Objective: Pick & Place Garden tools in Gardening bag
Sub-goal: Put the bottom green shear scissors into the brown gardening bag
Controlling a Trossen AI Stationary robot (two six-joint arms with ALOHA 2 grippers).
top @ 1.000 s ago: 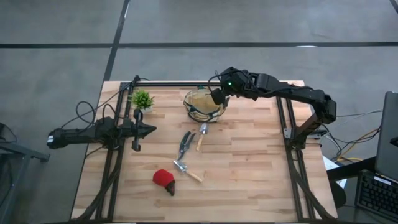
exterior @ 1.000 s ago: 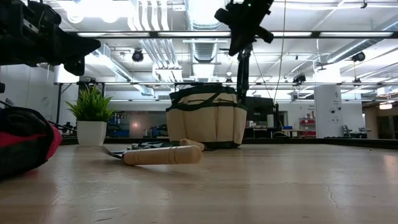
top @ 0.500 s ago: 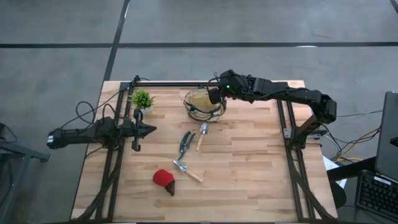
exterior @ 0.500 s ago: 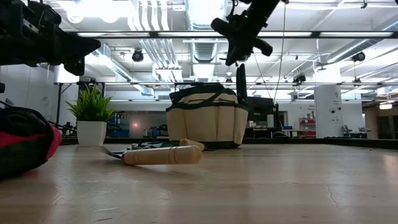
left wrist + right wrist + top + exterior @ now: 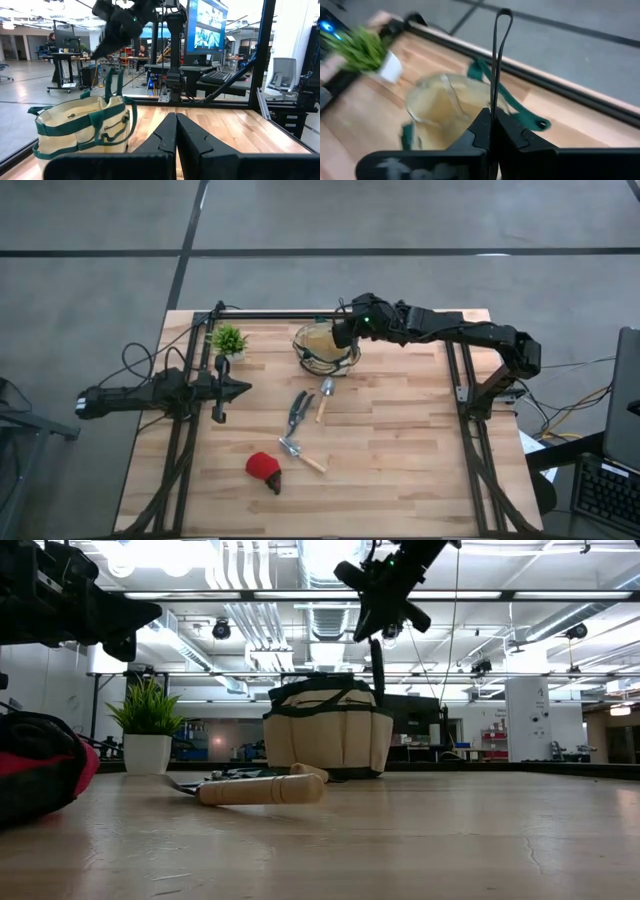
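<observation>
Right gripper point(image 5: 343, 335): fingers clamped on a thin dark loop point(image 5: 498, 60), above the gardening bag point(image 5: 326, 348) on the worktop point(image 5: 400, 440);
Left gripper point(image 5: 243, 388): fingers pressed together, well apart from bag

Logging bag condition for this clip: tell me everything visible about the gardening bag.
The gardening bag is a round, tan fabric tub with dark green trim, side pockets and looped handles. It stands upright and open at the table's far edge, beside the potted plant. The right gripper holds a thin dark loop above its opening.
</observation>
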